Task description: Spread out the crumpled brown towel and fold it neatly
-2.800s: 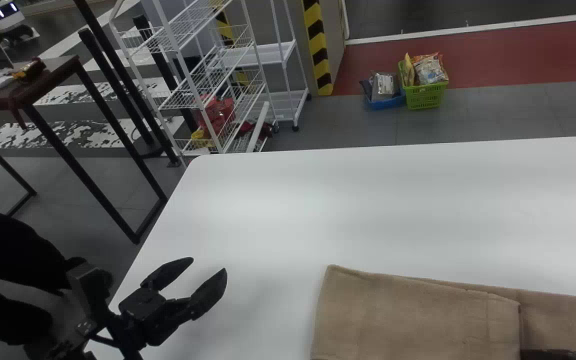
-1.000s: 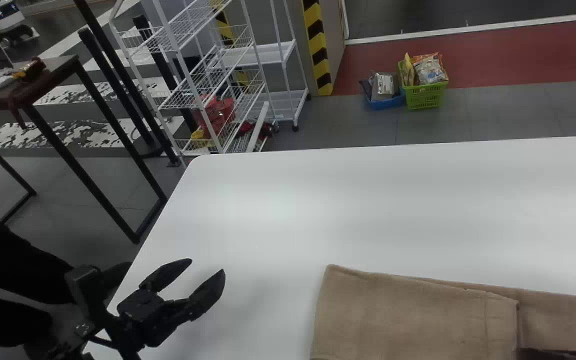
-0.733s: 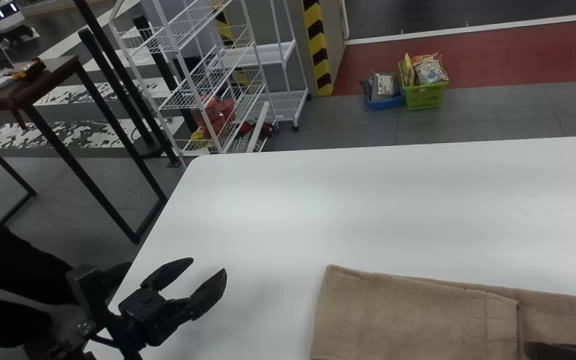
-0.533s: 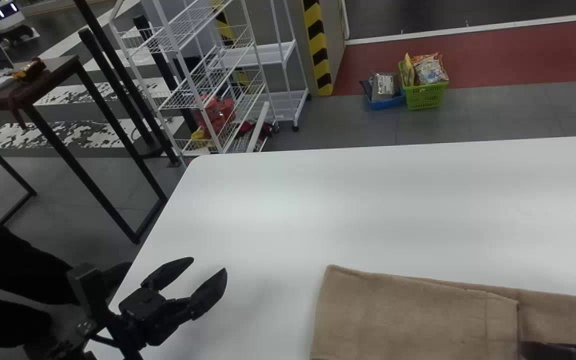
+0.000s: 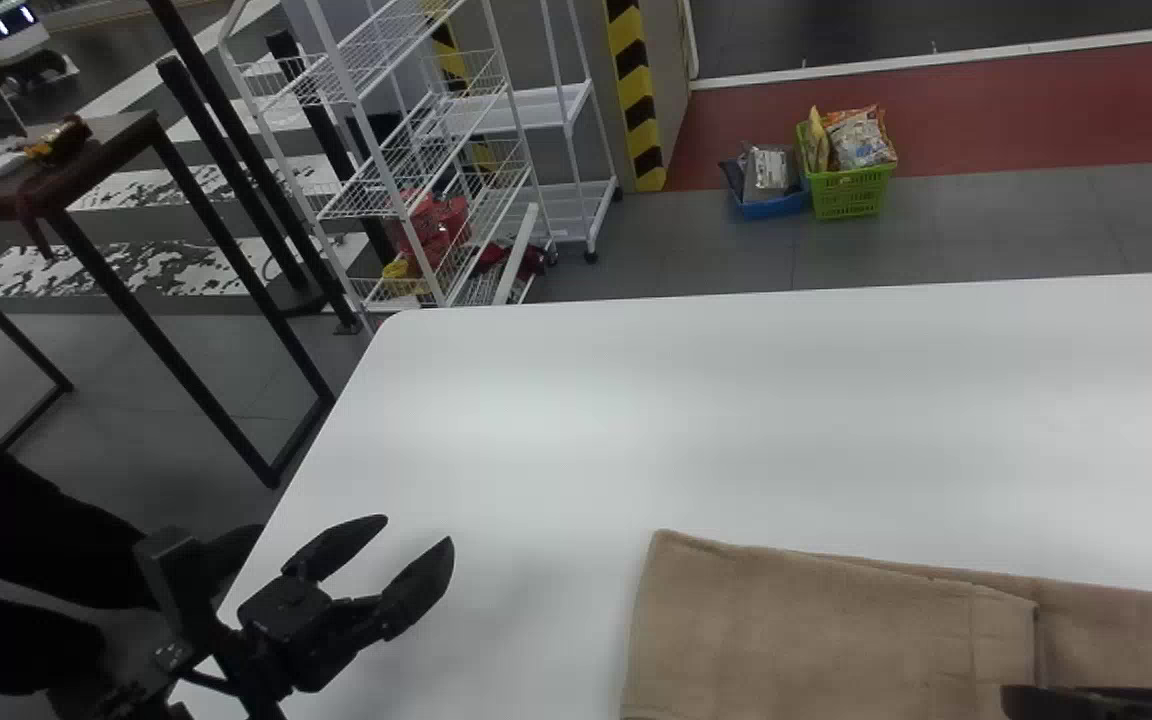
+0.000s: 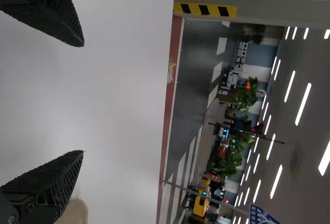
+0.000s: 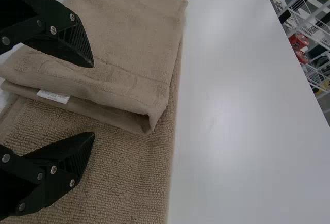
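The brown towel (image 5: 836, 620) lies on the big white table (image 5: 536, 420), down at the near edge of the head view and toward the right. Its left part is folded over and sits on top, and one flat layer runs out from under it to the right. The right gripper (image 5: 1056, 702) is low down at the right, over the towel, right by the edge of the folded part. In the right wrist view, that gripper (image 7: 94, 98) has its two fingers wide apart with nothing pinched between them; one is over the folded part and one is over the flat layer (I can't tell if they touch the cloth). A little white tag (image 7: 53, 96) pokes out by the folded edge. The left gripper (image 5: 417, 530) waits over the left side of the table, well apart from the towel, and its fingers are spread too, with nothing in them. On the floor past the table sit a green basket (image 5: 848, 195) with bags in it and a blue bin (image 5: 774, 207), side by side.
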You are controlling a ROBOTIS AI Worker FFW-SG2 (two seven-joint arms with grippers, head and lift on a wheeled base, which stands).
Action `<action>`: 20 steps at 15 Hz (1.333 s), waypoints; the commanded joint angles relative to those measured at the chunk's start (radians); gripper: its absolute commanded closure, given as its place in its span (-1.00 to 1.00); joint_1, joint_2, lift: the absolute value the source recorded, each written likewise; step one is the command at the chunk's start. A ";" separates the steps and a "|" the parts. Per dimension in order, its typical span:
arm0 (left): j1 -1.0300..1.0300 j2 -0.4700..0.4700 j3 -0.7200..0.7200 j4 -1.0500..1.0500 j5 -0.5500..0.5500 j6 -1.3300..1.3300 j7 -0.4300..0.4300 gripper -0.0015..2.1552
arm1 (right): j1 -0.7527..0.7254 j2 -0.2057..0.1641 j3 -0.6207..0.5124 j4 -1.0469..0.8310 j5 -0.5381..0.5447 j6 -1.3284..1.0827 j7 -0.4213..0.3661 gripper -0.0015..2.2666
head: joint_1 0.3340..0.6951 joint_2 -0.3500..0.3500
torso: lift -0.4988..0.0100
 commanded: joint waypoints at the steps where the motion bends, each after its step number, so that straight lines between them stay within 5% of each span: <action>1: -0.001 -0.003 0.000 0.004 0.000 0.000 0.000 -0.94 | -0.010 0.000 0.013 0.020 0.009 0.002 0.000 -0.62 | 1.00 1.00 | 0.46; 5: -0.001 -0.003 0.002 0.008 0.000 0.000 0.000 -0.94 | -0.024 -0.002 0.025 0.039 0.019 0.002 0.002 -0.55 | 1.00 1.00 | 0.46; 10: -0.001 -0.003 0.003 0.010 0.000 0.000 -0.001 -0.94 | -0.027 -0.005 0.025 0.043 0.019 0.002 0.009 -0.05 | 1.00 1.00 | 0.46; 20: -0.001 -0.003 0.006 0.010 0.001 0.000 -0.009 -0.93 | -0.019 0.029 -0.058 0.046 -0.059 0.002 0.020 0.01 | 1.00 1.00 | 0.46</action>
